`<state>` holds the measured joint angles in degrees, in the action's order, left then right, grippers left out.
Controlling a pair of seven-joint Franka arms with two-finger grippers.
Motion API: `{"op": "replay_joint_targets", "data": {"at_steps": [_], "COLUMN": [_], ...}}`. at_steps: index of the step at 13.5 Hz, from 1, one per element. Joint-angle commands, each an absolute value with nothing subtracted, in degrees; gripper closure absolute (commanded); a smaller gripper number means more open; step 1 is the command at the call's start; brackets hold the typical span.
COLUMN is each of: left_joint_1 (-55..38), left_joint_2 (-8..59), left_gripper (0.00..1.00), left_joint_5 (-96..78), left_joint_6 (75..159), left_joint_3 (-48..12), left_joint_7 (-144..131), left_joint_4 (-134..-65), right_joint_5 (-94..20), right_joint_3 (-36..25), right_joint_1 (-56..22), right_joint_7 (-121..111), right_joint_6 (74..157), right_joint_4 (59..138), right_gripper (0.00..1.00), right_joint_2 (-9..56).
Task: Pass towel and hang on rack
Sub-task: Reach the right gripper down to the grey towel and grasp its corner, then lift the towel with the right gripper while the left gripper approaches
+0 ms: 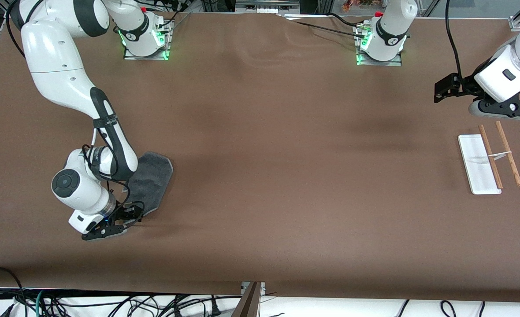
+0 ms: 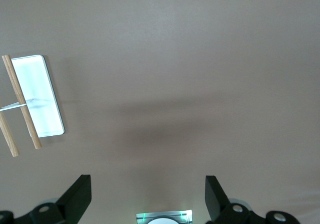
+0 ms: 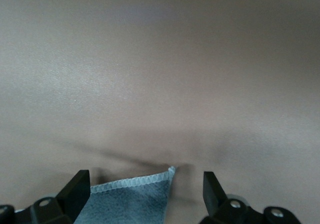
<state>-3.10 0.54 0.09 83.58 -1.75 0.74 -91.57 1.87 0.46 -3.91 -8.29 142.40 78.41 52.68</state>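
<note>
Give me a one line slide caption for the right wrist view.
Open right gripper low over the table, fingers straddling a corner of the grey towel.

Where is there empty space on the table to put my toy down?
The wide brown stretch between the towel and the rack is bare. It is crowded at the towel, where the right pincer sits low and open at its corner, and by the rack, where the left pincer hangs open.

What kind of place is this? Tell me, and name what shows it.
Probably a robotics lab bench, not a home: two arms bolted to a brown-covered table, loose cables along its edge, and only a towel and a rack laid out.
</note>
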Motion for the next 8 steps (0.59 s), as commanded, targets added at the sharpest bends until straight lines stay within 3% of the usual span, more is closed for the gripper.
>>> {"op": "replay_joint_targets", "data": {"at_steps": [1,6,8], "left_joint_1": [-2.72,-2.72,-2.72], "left_joint_2": [0.26,0.26,0.26], "left_gripper": [0.00,0.00,0.00], "left_joint_5": [-0.79,-0.79,-0.79], "left_joint_6": [82.79,82.71,82.71], "left_joint_3": [-1.85,-1.85,-1.85], "left_joint_7": [1.23,1.23,1.14], "left_joint_4": [-91.14,-91.14,-91.14], "right_joint_5": [1.05,1.05,0.97], "right_joint_3": [0.88,0.88,0.88], "right_joint_1": [-3.69,-3.69,-3.69], "right_joint_7": [-8.97,-9.05,-9.05], "right_joint_6": [142.73,142.56,142.38], "right_joint_4": [78.92,79.28,79.28], "right_gripper": [0.04,0.60,0.75], "right_joint_2": [52.65,52.65,52.65]}}
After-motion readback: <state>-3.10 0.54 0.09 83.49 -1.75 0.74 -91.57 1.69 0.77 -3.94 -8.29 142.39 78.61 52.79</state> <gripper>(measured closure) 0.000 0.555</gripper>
